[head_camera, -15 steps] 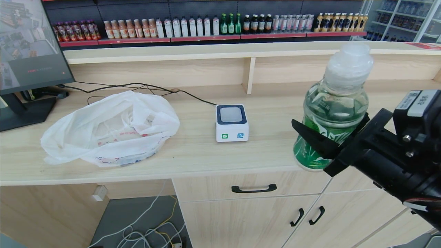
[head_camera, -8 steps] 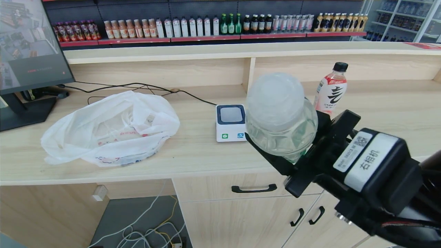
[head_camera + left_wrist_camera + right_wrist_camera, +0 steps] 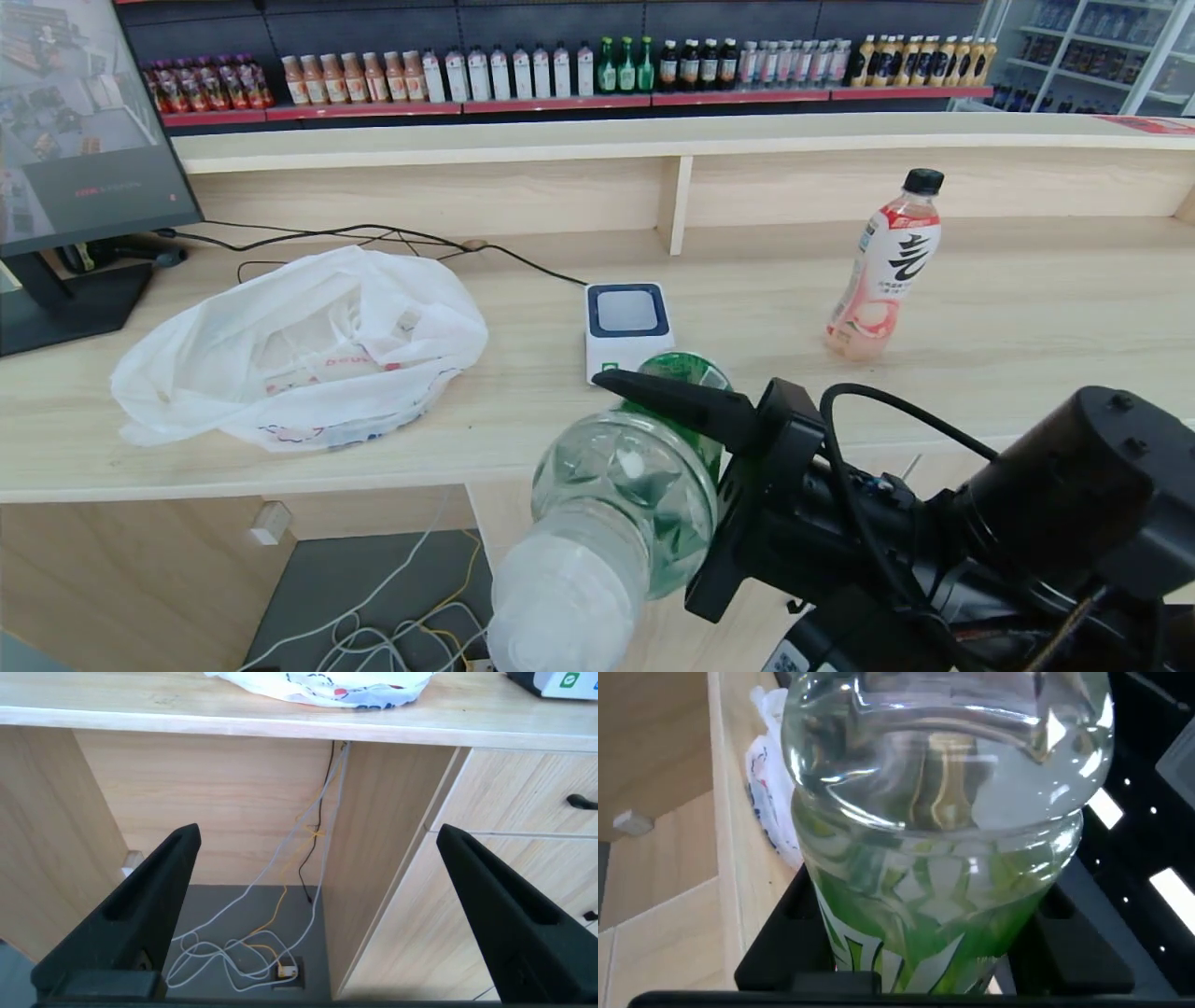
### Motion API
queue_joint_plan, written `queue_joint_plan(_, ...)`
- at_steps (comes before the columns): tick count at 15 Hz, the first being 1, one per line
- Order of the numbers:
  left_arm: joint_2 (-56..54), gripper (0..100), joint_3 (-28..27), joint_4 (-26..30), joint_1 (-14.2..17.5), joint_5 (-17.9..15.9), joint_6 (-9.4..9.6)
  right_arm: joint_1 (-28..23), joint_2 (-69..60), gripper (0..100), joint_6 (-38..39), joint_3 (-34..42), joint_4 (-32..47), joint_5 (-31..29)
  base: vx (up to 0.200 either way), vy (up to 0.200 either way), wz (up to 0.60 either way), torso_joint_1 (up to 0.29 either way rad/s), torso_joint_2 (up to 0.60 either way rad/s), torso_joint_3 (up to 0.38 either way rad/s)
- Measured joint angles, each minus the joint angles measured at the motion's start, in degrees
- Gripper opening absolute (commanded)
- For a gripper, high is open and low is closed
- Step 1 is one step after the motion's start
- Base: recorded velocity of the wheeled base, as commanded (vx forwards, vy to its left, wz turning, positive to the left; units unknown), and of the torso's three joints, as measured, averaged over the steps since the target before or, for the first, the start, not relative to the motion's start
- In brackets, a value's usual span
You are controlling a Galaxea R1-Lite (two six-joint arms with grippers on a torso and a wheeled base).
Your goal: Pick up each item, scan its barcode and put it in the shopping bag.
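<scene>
The scanner [image 3: 627, 315] is partly covered by the green bottle [image 3: 616, 495], whose blurred cap is cut off at the lower edge. The contents of the shopping bag [image 3: 308, 345] cannot be told.

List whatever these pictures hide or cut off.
- Scanner: head view, its front is partly covered by the green bottle.
- Green bottle's barcode: not on the sides facing head or right wrist view.
- Shopping bag contents: head view, veiled by crumpled plastic; left wrist view, bag cut off by the edge.
</scene>
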Motion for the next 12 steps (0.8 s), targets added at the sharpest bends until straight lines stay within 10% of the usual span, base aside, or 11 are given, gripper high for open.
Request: queue_joint_plan(12,0.00,100,0.00,0.00,0.00,-0.02,0.00,8.79,-1.32,0,-15.06,-2.18,0.33,-0.52,0.000,0.000,0.00,0.000,0.00,0.000)
